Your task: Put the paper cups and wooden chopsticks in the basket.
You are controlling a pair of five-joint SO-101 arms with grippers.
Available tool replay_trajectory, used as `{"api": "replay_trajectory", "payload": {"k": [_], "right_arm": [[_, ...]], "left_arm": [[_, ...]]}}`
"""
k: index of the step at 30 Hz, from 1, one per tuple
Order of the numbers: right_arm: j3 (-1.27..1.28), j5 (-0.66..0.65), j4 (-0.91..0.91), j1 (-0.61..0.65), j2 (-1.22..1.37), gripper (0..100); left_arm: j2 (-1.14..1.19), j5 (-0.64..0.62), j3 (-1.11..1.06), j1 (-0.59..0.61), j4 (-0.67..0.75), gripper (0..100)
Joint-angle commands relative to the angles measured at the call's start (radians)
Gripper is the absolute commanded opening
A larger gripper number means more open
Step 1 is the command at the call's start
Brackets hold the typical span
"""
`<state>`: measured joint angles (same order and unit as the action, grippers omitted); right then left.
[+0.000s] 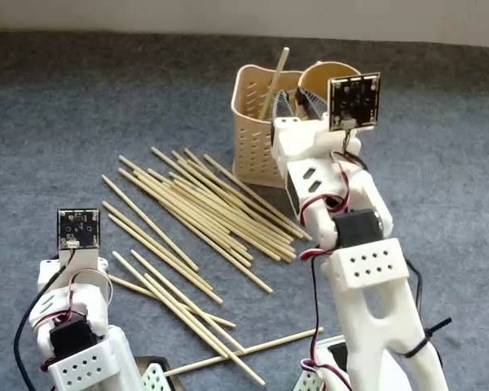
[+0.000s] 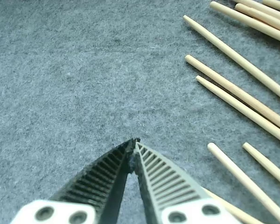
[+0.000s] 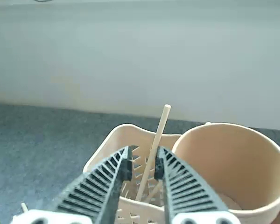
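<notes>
A beige slotted basket [image 1: 257, 138] stands at the back of the grey carpet. A paper cup [image 1: 326, 75] sits at its right end, and one wooden chopstick [image 1: 275, 80] leans upright inside the basket. My right gripper [image 1: 298, 104] hovers open just above the basket. In the right wrist view, its tips [image 3: 142, 163] have a small gap between them, with the chopstick [image 3: 161, 128], the basket rim [image 3: 102, 154] and the cup [image 3: 233, 163] behind. Many chopsticks [image 1: 204, 212] lie loose on the carpet. My left gripper [image 2: 133, 142] is shut and empty, low over bare carpet beside some chopsticks [image 2: 238, 93].
The left arm [image 1: 73, 326] is at the front left corner and the right arm [image 1: 367, 277] rises from the front right. A few stray chopsticks [image 1: 228, 354] lie between the two bases. A pale wall [image 3: 140, 56] runs behind the basket.
</notes>
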<state>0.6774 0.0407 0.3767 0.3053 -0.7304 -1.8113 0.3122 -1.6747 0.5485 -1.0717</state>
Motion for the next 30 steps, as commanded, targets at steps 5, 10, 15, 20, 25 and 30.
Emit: {"api": "replay_trajectory", "payload": {"k": [5,10,15,20,25,30], "right_arm": [[-0.005,-0.008,0.096,0.015,-0.157,9.3],[-0.005,-0.008,0.097,0.016,-0.257,9.2],[-0.004,-0.008,0.174,0.016,-0.341,9.1],[-0.004,-0.012,0.334,0.087,-0.417,9.1],[-0.004,-0.012,0.484,0.209,-0.447,9.1],[0.062,-0.014,0.539,0.328,-0.446,9.4]], "left_arm": [[-0.013,0.008,-0.021,0.008,0.000,1],[-0.013,0.008,-0.021,0.008,0.000,1],[-0.013,0.008,-0.021,0.008,0.000,1],[-0.013,0.008,-0.021,0.008,0.000,1],[-0.013,0.008,-0.021,0.008,-0.003,1],[-0.013,0.008,-0.021,0.008,-0.003,1]]}}
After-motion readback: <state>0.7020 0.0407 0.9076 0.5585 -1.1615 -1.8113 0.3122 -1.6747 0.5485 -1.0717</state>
